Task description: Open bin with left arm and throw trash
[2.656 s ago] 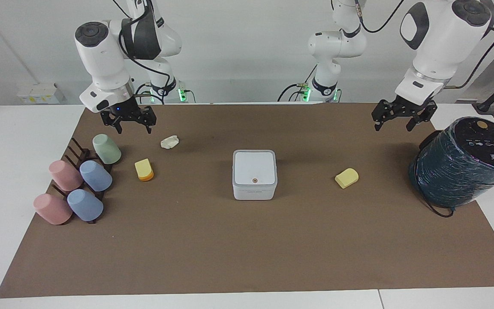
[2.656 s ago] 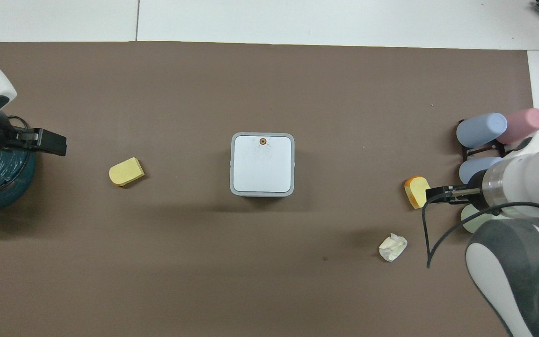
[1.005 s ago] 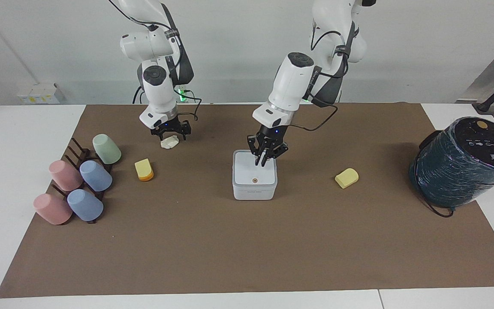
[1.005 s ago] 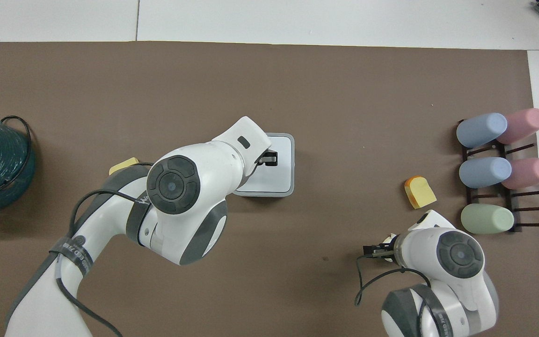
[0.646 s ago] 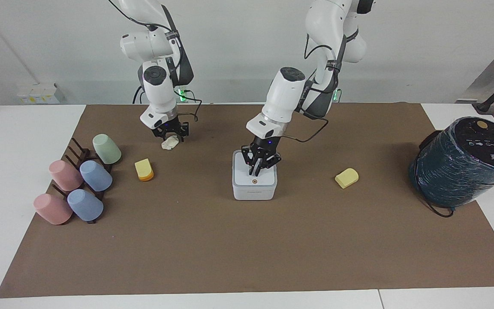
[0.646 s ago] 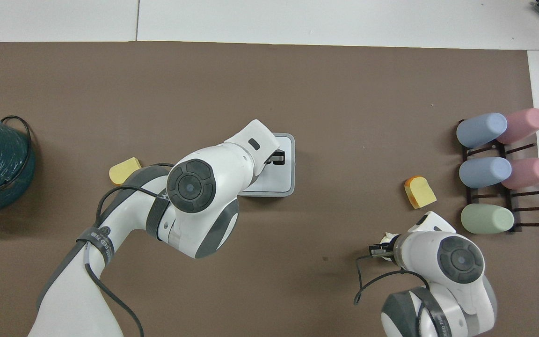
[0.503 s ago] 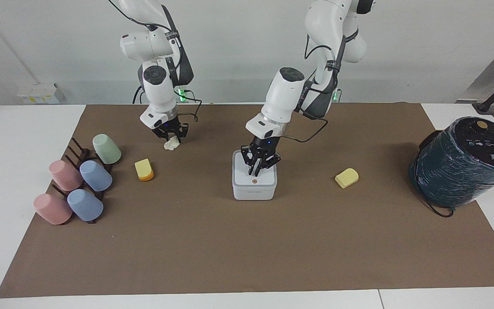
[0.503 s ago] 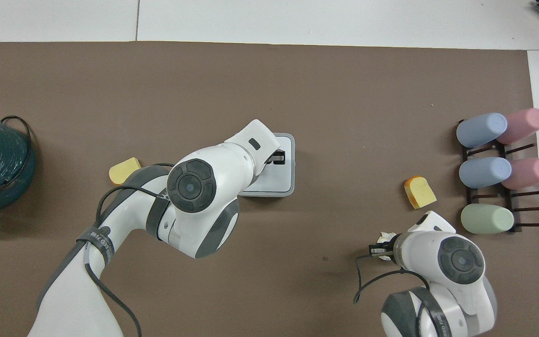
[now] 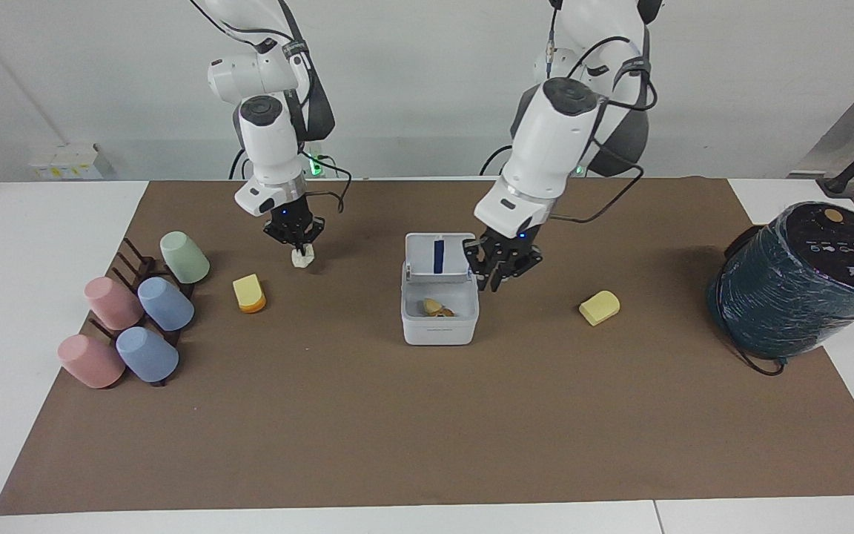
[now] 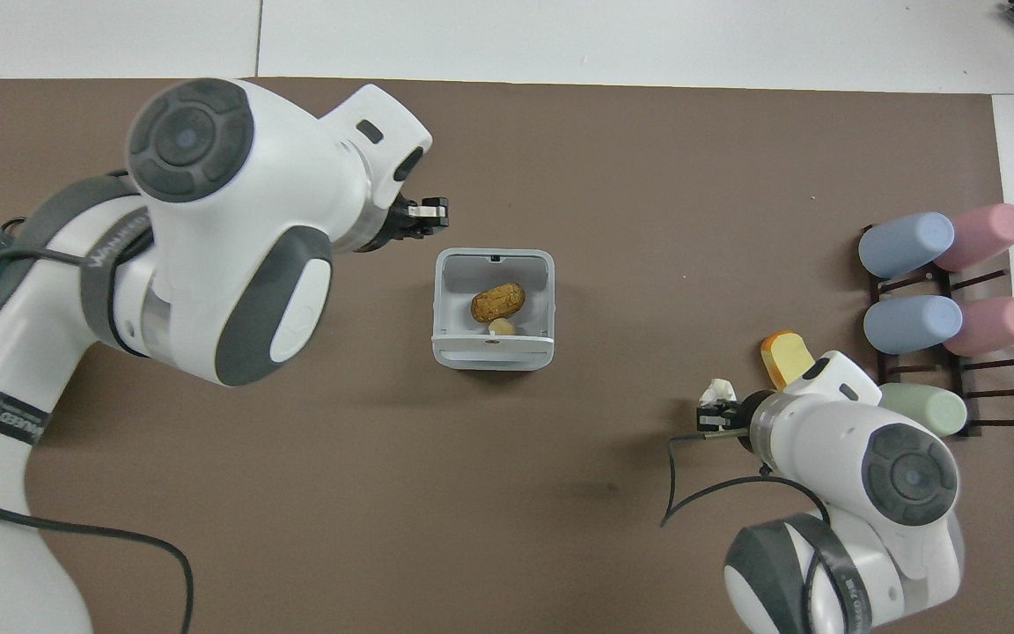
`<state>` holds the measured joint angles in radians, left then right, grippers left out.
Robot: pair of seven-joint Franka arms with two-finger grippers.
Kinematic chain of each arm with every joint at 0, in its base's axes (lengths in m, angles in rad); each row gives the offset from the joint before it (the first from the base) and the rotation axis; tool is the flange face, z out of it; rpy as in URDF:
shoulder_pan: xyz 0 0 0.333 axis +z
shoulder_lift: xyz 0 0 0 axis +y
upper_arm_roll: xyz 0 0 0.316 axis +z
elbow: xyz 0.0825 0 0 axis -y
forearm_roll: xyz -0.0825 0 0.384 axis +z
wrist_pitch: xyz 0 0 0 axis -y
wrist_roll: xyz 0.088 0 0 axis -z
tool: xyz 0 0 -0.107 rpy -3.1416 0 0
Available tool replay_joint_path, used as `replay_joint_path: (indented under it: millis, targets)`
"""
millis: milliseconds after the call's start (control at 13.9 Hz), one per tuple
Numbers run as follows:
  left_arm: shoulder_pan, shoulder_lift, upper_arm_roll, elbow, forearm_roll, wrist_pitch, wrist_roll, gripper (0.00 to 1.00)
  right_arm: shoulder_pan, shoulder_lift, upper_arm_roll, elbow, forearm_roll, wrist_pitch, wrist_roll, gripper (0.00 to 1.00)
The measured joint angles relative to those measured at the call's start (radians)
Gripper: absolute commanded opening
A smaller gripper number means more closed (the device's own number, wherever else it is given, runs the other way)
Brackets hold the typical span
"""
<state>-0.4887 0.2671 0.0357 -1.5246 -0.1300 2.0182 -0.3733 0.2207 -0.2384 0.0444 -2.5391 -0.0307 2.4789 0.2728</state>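
The white bin (image 9: 439, 332) stands mid-mat with its lid (image 9: 421, 261) up, blue strip showing. In the overhead view the bin (image 10: 439, 299) holds a brown lump (image 10: 498, 301) and a small pale piece. My left gripper (image 9: 502, 271) is partly open and empty, just beside the bin toward the left arm's end; it also shows in the overhead view (image 10: 426, 217). My right gripper (image 9: 295, 236) is shut on the white paper wad (image 9: 301, 256), just above the mat. The yellow-and-orange block (image 9: 249, 293) and the pale yellow block (image 9: 599, 307) lie on the mat.
A rack of pastel cups (image 9: 138, 311) lies at the right arm's end of the mat. A big dark teal wrapped cylinder (image 9: 798, 282) stands at the left arm's end. Brown mat (image 9: 427, 430) spreads beyond the bin toward the table's edge.
The bin's lid has sprung open. My left gripper left the lid top and moved beside the bin. My right gripper closed on the paper wad and carried it slightly toward the bin.
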Motion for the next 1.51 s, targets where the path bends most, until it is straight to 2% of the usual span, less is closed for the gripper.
replay_joint_path:
  millis: [215,287,359,431,503,790,933,1149,1292,1364,1436,1508]
  targets:
    - [0.081,0.009,0.002,-0.004,0.0,-0.005,0.129,0.29,0.0,0.052,0.0,0.165,0.005,-0.002,0.074,0.0]
    - [0.109,0.011,0.003,-0.017,0.0,-0.002,0.175,0.42,0.001,0.085,0.001,0.216,0.006,-0.002,0.122,0.0]
    - [0.138,0.009,0.004,-0.043,0.0,0.009,0.225,0.71,0.007,0.123,0.001,0.265,0.007,-0.002,0.18,0.0]
    - [0.166,0.004,0.006,-0.084,0.0,0.036,0.273,0.94,0.023,0.162,0.002,0.309,0.012,-0.002,0.252,0.0]
    - [0.194,-0.006,0.007,-0.137,0.0,0.076,0.32,1.0,0.046,0.202,0.003,0.351,0.019,-0.002,0.326,0.0]
    - [0.292,-0.059,0.009,-0.389,0.0,0.259,0.644,1.0,0.149,0.38,0.007,0.554,0.086,0.029,0.582,0.0]
    - [0.327,-0.061,0.01,-0.462,0.0,0.312,0.834,1.0,0.181,0.458,0.007,0.649,0.14,0.055,0.65,0.0]
    - [0.329,-0.061,0.004,-0.538,0.0,0.373,0.997,1.0,0.231,0.533,0.008,0.73,0.164,0.058,0.758,0.0]
    - [0.326,-0.059,-0.001,-0.617,0.0,0.473,1.096,1.0,0.273,0.562,0.008,0.745,0.165,0.062,0.832,0.0]
    - [0.325,-0.057,-0.002,-0.661,0.0,0.522,1.14,0.88,0.289,0.569,0.008,0.746,0.165,0.055,0.862,0.05]
    - [0.326,-0.056,-0.002,-0.695,0.0,0.554,1.175,0.68,0.301,0.571,0.008,0.746,0.165,0.039,0.881,0.47]
    - [0.326,-0.056,-0.002,-0.718,0.0,0.572,1.198,0.41,0.309,0.571,0.008,0.746,0.165,0.018,0.891,0.99]
